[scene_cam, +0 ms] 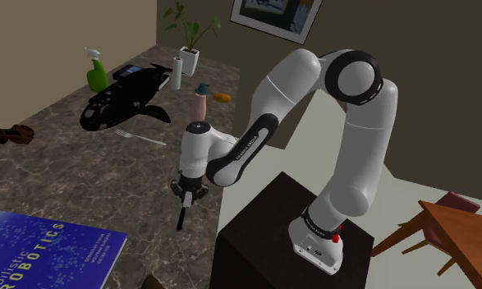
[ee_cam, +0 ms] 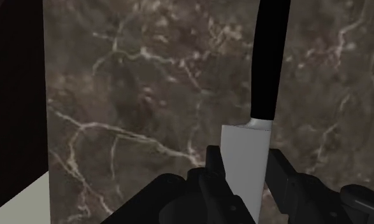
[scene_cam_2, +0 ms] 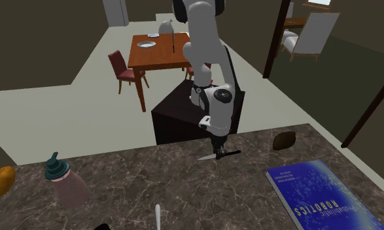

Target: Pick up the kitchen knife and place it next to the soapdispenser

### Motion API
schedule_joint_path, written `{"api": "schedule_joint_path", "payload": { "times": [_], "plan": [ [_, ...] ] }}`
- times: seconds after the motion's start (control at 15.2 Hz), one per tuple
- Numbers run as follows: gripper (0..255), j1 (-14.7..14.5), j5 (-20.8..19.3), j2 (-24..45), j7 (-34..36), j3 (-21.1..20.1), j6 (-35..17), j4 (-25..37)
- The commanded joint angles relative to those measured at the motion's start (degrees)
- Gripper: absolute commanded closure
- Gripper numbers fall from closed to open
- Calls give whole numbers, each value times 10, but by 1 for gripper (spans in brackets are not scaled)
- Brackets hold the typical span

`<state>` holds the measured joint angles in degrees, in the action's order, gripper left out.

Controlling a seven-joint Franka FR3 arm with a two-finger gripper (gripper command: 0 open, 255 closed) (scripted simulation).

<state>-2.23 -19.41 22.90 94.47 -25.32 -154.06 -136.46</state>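
One step partway: at the near counter edge by the stand, all-black two-finger gripper (ee_cam: 246,153) pinches the black-handled grey-bladed kitchen knife (ee_cam: 266,70) by its blade, just below the handle. Knife low on dark marble countertop (scene_cam: 83,181), no clear lift yet. Left to do: carry to pink soap dispenser w/ teal pump (scene_cam: 200,103), well apart, and set knife beside it.

I see bare counter (scene_cam: 83,172) between the soap dispenser (scene_cam: 201,102) and my gripper (scene_cam: 184,194), which is clamped on the kitchen knife (scene_cam: 181,217). On the shoulder view's left of the dispenser lies a fork (scene_cam: 140,137), and a black whale-shaped figure (scene_cam: 120,103) lies beyond it.
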Motion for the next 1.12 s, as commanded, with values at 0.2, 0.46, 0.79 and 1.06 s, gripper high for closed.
{"api": "schedule_joint_path", "payload": {
  "times": [0.2,0.46,0.79,1.06],
  "plan": [
    [255,12,17,-15,-12,-13,15,-7],
    [255,29,47,-48,-33,-36,40,-13],
    [255,47,87,-89,-61,-61,72,-16],
    [255,57,119,-121,-83,-76,99,-16]
  ]
}}
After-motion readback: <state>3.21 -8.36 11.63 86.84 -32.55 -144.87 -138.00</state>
